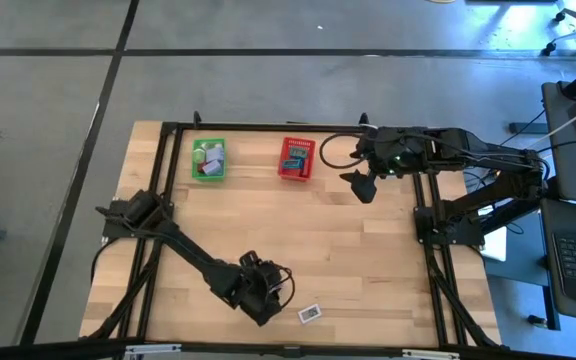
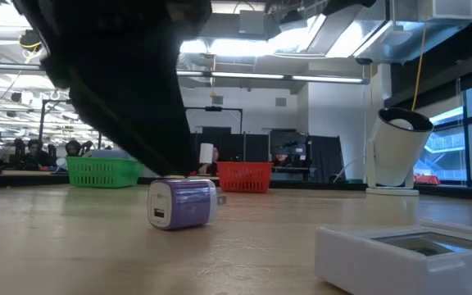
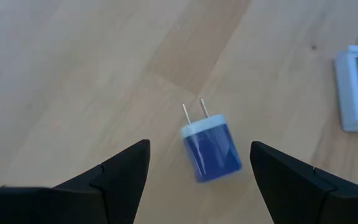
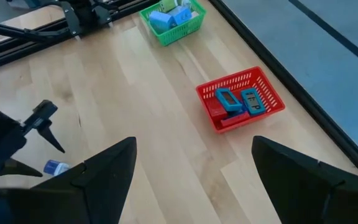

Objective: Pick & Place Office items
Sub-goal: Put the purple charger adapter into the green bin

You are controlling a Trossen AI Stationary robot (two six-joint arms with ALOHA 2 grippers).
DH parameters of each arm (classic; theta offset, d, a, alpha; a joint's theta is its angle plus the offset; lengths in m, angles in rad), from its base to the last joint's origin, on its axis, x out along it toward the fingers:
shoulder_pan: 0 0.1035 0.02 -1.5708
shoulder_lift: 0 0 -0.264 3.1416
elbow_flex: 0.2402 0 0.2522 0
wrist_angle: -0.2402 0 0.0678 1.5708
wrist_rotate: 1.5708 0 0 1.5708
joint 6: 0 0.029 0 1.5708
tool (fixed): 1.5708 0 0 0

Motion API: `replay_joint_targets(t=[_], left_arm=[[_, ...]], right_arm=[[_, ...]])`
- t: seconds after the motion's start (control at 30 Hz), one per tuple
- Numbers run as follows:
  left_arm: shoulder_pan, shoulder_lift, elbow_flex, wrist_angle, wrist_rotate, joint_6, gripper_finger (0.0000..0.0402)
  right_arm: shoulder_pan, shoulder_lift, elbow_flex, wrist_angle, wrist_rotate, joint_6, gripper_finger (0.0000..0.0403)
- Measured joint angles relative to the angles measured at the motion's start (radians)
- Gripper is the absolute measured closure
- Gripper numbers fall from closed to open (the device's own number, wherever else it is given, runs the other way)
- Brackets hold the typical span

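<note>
Mostly the sorting looks done: two items remain on the table (image 1: 368, 260), both at its near edge. The white flat piece (image 1: 310, 313) lies nearest, just right of the left end effector (image 1: 265, 312) and untouched. The charger block (image 3: 211, 149), blue-lavender with two prongs, lies on its side directly under that end effector, between its fingers (image 3: 126, 171), which stand apart on either side without touching it. By my reading, the block is lined up for a grasp but not yet held. Far across the table, the green basket (image 1: 208, 159) on the left and the red basket (image 1: 296, 158) to its right each already hold several pieces. The right end effector (image 1: 363, 187) hovers just right of the red basket, fingers apart and empty.
</note>
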Motion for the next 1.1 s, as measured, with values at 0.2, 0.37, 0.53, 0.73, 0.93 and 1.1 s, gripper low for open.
replay_joint_targets(t=[0.2, 0.37, 0.53, 0.73, 0.93, 1.1], left_arm=[[0.013, 0.042, 0.0, 0.006, 0.022, -0.09, 0.0126], [0.02, 0.051, 0.0, 0.019, 0.037, -0.1, 0.0131], [0.031, 0.05, 0.0, 0.018, 0.038, -0.061, 0.0153], [0.052, 0.05, 0.0, 0.018, 0.123, -0.056, 0.0228], [0.072, 0.048, 0.0, 0.021, 0.183, -0.052, 0.0274], [0.082, 0.036, -0.001, 0.018, 0.178, -0.044, 0.0274]], right_arm=[[0.013, 0.0, 0.0, 0.0, 0.014, 0.0, 0.0082], [0.013, 0.0, 0.0, 0.0, 0.022, 0.0, 0.0083], [0.013, 0.0, 0.0, 0.0, 0.043, -0.001, 0.0082], [0.013, 0.0, 0.0, -0.001, 0.042, 0.0, 0.0082], [0.013, 0.0, 0.0, -0.001, 0.043, 0.009, 0.0082], [0.013, 0.0, 0.0, -0.001, 0.042, 0.021, 0.0082]])
